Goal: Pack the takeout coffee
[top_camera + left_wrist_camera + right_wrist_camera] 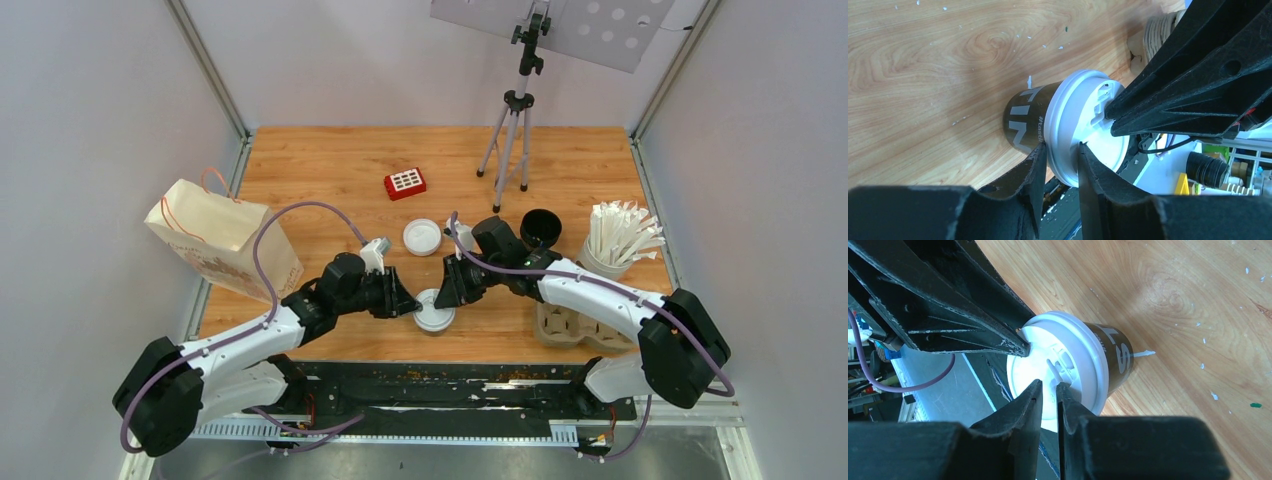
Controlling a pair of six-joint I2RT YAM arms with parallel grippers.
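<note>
The takeout coffee (pixel 434 316) stands upright near the front edge of the table (pixel 330 170), between your two arms, with both grippers on its white lid (pixel 1068 130). Your left gripper (pixel 1061 147) pinches the lid's rim, one finger under the lip against the black wall and the other on top. I judge this is to seat the lid while the cup is steadied. Your right gripper (pixel 1049 385) has its fingers all but pressed together, tips bearing on the lid's crown by the sip hole; I cannot tell whether they nip the ridge there. Only the wrist views show these contacts. The overhead shows you the cup tray (pixel 562 325) near on the right, the unlidded black cup (pixel 541 228) and loose lid (pixel 422 236) behind, and the paper bag (pixel 222 240) far left.
</note>
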